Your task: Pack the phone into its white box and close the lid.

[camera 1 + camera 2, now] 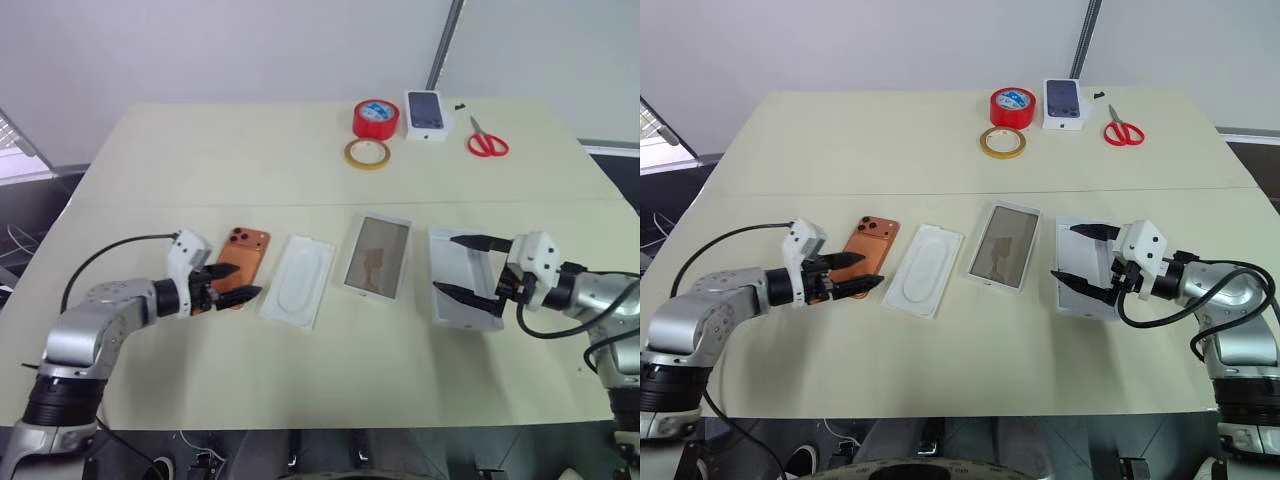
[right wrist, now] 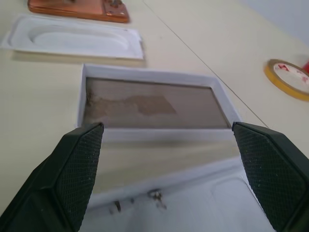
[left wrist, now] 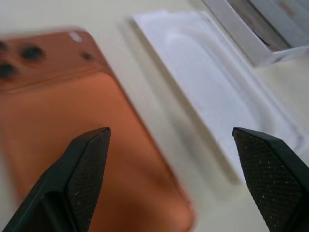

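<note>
Left eye view: phone (image 1: 243, 257) camera-side up beside left gripper (image 1: 236, 281), fingers apart, empty; right gripper (image 1: 462, 265), spread, over white box's lid. Open box and thin white tray between. Right wrist view adds box's inner detail.

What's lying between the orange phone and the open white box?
The thin white tray with an oval recess, alone between orange phone and open white box, in the left eye view.
</note>
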Available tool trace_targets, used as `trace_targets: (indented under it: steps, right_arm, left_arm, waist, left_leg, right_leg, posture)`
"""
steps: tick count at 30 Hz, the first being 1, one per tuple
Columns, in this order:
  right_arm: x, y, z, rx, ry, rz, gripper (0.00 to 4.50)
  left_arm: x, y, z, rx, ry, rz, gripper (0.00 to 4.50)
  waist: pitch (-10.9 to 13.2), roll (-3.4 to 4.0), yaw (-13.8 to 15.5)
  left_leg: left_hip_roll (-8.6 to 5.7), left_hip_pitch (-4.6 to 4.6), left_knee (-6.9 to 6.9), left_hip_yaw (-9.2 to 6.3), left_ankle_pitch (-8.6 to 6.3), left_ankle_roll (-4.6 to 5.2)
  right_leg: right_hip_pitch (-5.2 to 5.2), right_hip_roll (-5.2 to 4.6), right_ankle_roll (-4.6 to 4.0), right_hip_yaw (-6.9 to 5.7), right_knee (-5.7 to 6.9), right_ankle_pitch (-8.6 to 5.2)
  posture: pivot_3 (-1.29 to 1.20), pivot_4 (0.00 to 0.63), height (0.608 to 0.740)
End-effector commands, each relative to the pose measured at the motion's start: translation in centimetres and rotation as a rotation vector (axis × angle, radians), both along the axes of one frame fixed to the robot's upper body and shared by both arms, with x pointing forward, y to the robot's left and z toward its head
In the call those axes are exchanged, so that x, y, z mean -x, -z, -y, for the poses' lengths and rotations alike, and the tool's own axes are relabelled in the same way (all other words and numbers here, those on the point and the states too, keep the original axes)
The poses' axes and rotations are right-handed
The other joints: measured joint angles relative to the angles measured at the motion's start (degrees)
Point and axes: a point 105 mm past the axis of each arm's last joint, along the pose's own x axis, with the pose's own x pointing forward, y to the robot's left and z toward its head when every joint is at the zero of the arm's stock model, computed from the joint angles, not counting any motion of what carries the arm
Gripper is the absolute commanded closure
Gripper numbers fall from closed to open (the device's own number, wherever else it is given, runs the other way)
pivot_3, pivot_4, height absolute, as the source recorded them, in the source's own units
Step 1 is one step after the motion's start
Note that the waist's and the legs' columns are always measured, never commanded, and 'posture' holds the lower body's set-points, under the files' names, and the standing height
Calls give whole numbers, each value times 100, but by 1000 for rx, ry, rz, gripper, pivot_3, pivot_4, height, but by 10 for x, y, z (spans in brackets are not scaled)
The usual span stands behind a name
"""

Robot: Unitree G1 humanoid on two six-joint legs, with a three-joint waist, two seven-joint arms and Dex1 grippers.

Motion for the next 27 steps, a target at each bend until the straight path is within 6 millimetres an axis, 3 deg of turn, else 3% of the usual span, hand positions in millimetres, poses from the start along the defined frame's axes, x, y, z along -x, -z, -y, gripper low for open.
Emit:
trace_targets:
  steps: [1, 7, 17, 25, 27]
  right_arm:
    - [-3, -11, -4, -7, -7, 49, 49]
    - [-1, -6, -5, -5, 0, 48, 49]
    - [-3, -8, -3, 0, 22, 67, 49]
    - [-3, -10, -11, 4, 10, 87, 0]
    - [-3, -11, -13, 4, 6, 92, 0]
  left_arm:
    - [2, -8, 18, 40, 30, -78, 262]
    - [-3, -11, 33, 176, 5, -265, 262]
    - [-8, 5, 42, 163, -28, -394, 262]
    - [1, 17, 54, 218, -43, -518, 4188]
    - [1, 19, 55, 223, -61, -534, 4449]
  waist:
    - [0, 1, -1]
    - [0, -1, -9]
    - [-1, 0, -6]
    - [0, 0, 5]
    - [-2, 2, 3]
  left_leg:
    - [-1, 0, 1, 0, 0, 0]
    - [-1, 0, 4, 0, 0, 0]
    - [-2, 8, 7, -1, 4, -7]
    - [-3, 6, 8, -1, 5, -8]
    - [-2, 9, 8, -2, 6, -10]
  right_leg:
    - [0, 0, 0, 0, 0, 0]
    - [0, 3, 1, -1, 3, 0]
    - [3, 7, 1, 1, 13, 0]
    - [3, 6, 1, 1, 10, 0]
    - [6, 7, 1, 0, 11, 0]
  posture:
    - [0, 150, 740]
    - [0, 150, 740]
    - [0, 150, 740]
    - [0, 150, 740]
    - [0, 150, 740]
